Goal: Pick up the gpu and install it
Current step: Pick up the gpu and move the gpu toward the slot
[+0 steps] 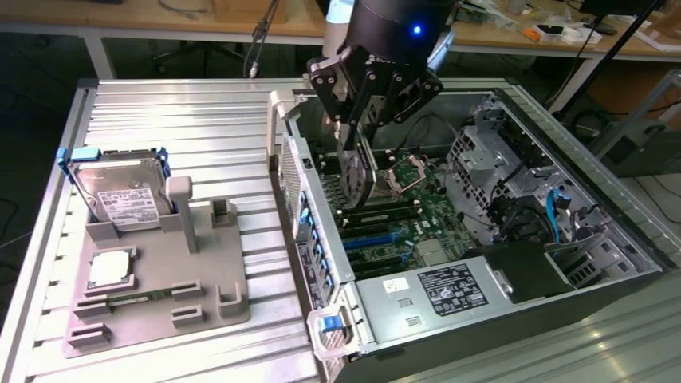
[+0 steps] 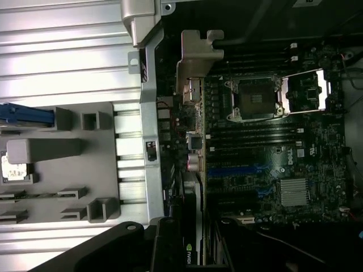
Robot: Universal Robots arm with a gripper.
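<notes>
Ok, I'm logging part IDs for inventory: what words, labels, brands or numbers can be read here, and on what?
"DELL", as far as it can be made out, sideways in white on the motherboard.
Logo mark on the gpu: no letters readable.
Hard drive label: print too small to read.
Power supply black label and white sticker: too small to read.

The arm (image 1: 388,32) reaches straight down, wrist vertical (jaws part-closed, clamped on the gpu (image 1: 360,171)).
</notes>
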